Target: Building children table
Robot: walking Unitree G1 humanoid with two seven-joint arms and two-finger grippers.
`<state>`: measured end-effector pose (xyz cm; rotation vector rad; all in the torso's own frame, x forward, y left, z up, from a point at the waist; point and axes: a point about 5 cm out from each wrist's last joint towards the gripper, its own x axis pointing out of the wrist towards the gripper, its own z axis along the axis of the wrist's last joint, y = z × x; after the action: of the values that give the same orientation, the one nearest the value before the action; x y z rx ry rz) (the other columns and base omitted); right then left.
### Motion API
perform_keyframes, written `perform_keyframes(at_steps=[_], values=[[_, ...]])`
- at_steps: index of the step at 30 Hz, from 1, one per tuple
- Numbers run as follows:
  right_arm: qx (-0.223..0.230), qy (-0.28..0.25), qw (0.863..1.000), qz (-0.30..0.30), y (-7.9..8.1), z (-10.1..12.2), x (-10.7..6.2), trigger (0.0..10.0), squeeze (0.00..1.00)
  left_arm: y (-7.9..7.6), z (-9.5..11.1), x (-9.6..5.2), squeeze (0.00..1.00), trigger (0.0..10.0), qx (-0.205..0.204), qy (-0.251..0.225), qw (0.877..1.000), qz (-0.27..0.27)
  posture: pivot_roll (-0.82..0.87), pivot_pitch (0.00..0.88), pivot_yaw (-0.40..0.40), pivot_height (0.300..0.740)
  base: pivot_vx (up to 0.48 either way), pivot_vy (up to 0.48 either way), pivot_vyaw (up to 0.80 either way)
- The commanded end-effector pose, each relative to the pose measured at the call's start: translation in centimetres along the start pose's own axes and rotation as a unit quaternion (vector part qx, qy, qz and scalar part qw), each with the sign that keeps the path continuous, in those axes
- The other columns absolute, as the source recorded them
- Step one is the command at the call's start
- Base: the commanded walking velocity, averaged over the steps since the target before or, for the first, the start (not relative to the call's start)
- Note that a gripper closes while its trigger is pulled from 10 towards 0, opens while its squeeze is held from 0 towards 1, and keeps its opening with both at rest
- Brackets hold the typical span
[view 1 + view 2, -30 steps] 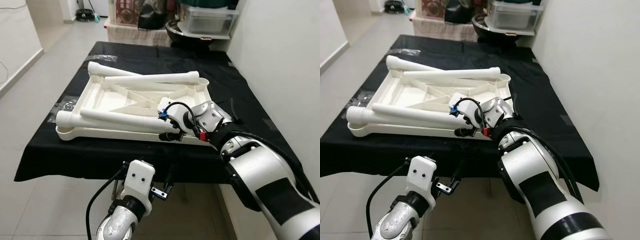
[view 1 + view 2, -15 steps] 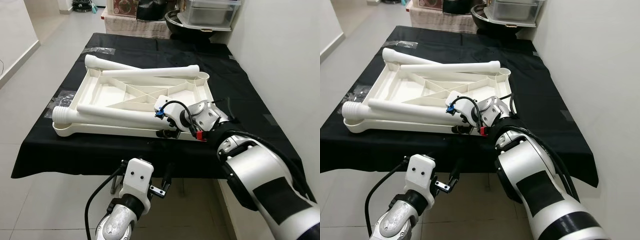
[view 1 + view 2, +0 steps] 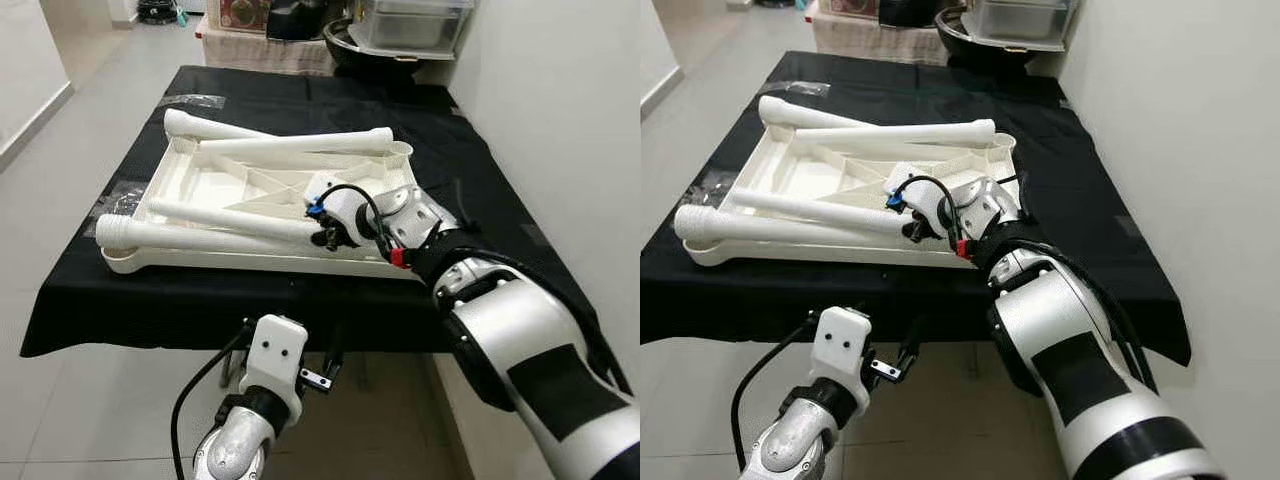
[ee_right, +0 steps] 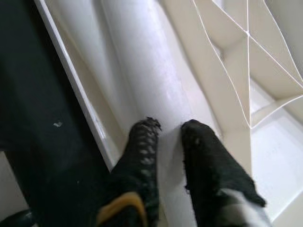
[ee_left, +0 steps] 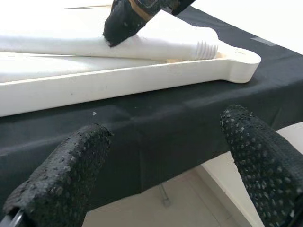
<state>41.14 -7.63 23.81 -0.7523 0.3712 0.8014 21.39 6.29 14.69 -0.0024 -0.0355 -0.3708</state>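
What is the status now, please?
Right gripper nearly shut, fingertips on second white table leg from near rim. Left gripper open in front of black-clothed table edge. Tabletop upside down.

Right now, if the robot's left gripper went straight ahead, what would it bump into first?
Probably the near rim of the white tabletop: the left gripper points at it from just in front of the table's edge.

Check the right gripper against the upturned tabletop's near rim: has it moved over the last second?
Yes. The right gripper was at the near rim of the tabletop earlier; it has now moved farther in over the tray, its fingertips on the second table leg from that rim.
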Motion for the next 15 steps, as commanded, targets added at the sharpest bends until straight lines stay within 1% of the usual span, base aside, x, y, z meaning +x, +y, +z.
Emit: perform_keyframes(at_steps=[1,2,5,6,10,11,15], values=[[0.015,-0.013,1.000,0.007,0.1,0.4,0.0,0.0,0.00,-1.9,-0.1,0.1,0.00,10.0,-0.024,0.004,0.999,-0.025,0.01,0.118,-0.142,0.740,0.000,0.000,0.00],[0.024,-0.024,0.999,0.004,0.0,0.7,0.0,0.0,0.00,-1.9,-0.1,0.1,0.00,10.0,-0.023,0.005,0.999,-0.024,0.01,0.112,-0.139,0.740,0.000,0.000,0.00],[0.027,-0.026,0.999,0.005,0.0,0.8,0.0,0.0,0.00,-1.8,-0.2,0.1,0.00,10.0,-0.023,0.005,0.999,-0.024,0.01,0.111,-0.137,0.740,0.000,0.000,0.00],[0.026,-0.030,0.999,0.005,-0.1,1.1,-0.1,10.0,0.00,-1.8,-0.3,0.2,0.00,10.0,-0.023,0.007,0.999,-0.024,0.01,0.107,-0.132,0.740,0.000,0.000,0.00],[0.024,-0.037,0.999,-0.002,-0.2,1.4,-0.2,10.0,0.00,-1.8,-0.3,0.3,0.00,10.0,-0.022,0.007,0.999,-0.024,0.01,0.106,-0.131,0.740,0.000,0.000,0.00],[0.022,-0.038,0.999,-0.004,-0.4,1.4,-0.4,10.0,1.00,-1.8,-0.3,0.3,0.00,10.0,-0.022,0.008,0.999,-0.024,0.01,0.105,-0.131,0.740,0.000,0.000,0.00],[0.024,-0.044,0.999,-0.007,-0.6,1.6,-0.5,10.0,1.00,-1.8,-0.4,0.3,0.00,10.0,-0.023,0.008,0.999,-0.024,0.01,0.105,-0.134,0.740,0.000,0.000,0.00]])
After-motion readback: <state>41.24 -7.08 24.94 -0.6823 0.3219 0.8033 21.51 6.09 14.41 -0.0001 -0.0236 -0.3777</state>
